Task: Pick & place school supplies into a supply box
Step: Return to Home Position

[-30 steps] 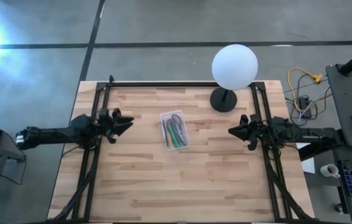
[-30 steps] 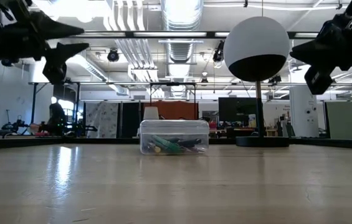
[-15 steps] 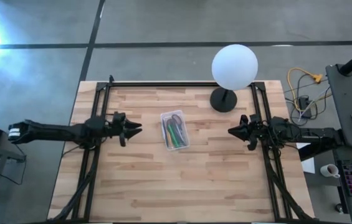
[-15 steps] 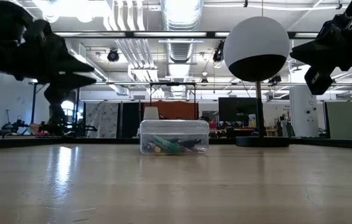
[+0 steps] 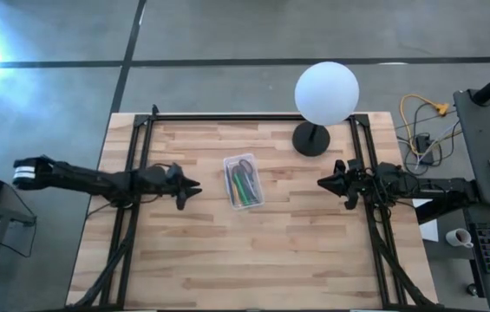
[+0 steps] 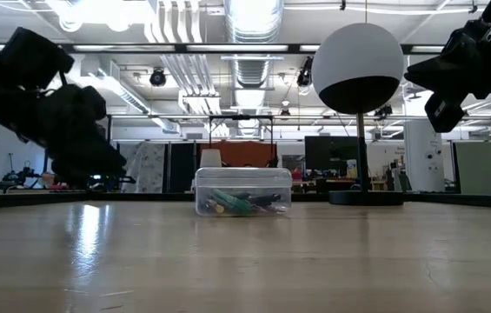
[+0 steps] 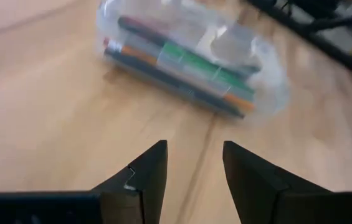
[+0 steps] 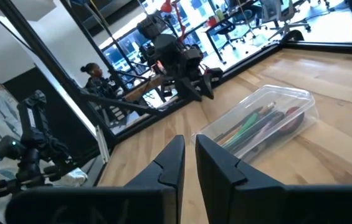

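Note:
The supply box, a small clear case with its lid down, rests flat on the wooden table's middle, also seen in the low view. Inside lie the school supplies: green, orange and dark pens. My left gripper hovers open just left of the box, tipped down toward the table. My right gripper waits shut to the right of the box, raised above the table. Neither gripper holds anything.
A white globe lamp on a black base stands at the far edge, right of the box. Black frame rails run along both table sides. Bare wood lies near the box's front. Cables and a desk sit off the right.
My left gripper has moved toward the table's right and slightly toward the near edge, closing on the supply box. It has come down and tipped its fingers toward the table. The box and my right arm have stayed still.

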